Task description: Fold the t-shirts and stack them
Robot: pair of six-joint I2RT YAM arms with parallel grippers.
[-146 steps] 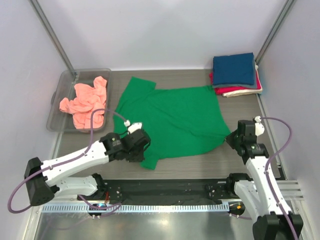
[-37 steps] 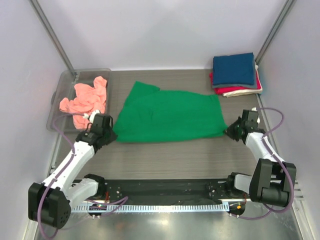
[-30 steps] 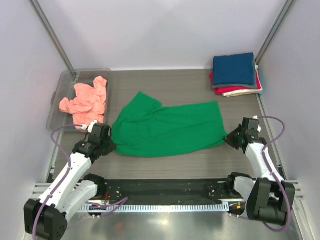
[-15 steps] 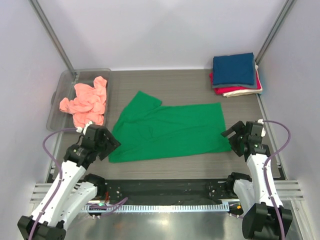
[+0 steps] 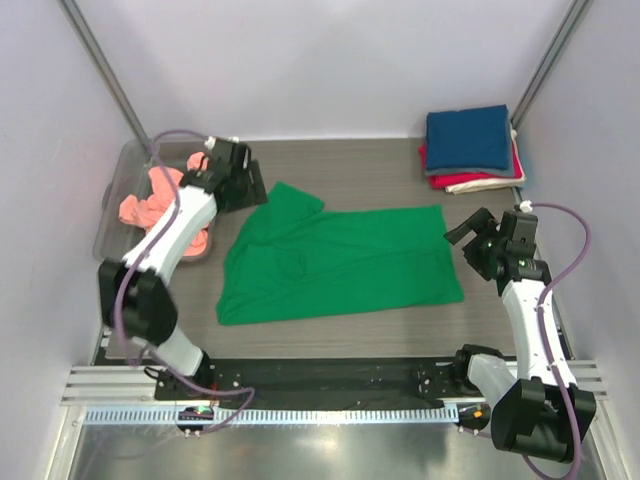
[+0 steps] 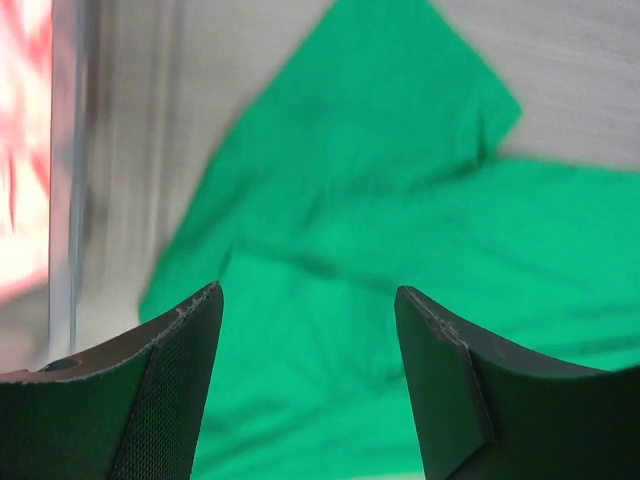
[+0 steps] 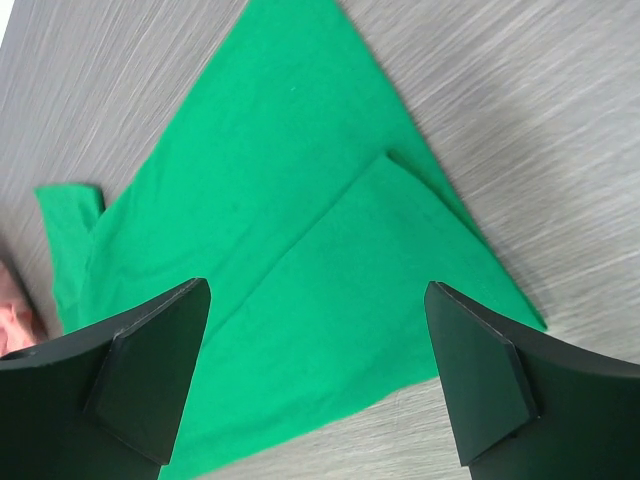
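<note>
Green cotton fills the middle of the table (image 5: 380, 165): the green t-shirt (image 5: 340, 265) lies flat as a wide band, and the right wrist view shows one layer doubled over another, so I judge a first lengthwise fold is done. One sleeve sticks out at the far left corner. The left gripper (image 5: 240, 185) hangs over that corner, beside the bin, with its jaws spread and nothing between them; its own camera shows only green cloth below the gap. The right gripper (image 5: 465, 240) sits just off the shirt's right edge, also released and holding nothing. The step in hand looks like lining up for the next fold. That likely calls for the left fingers to drop onto the stray sleeve and pinch it, while the right takes a corner on its side. Thin cotton may slip or drag the lower layer. The clear plastic bin (image 5: 115, 190) at far left holds the crumpled salmon-pink t-shirt (image 5: 150, 205), not yet folded. At far right, outside any container, the navy blue t-shirt (image 5: 467, 138) tops the folded stack, with the red t-shirt (image 5: 450, 181) beneath it.
</note>
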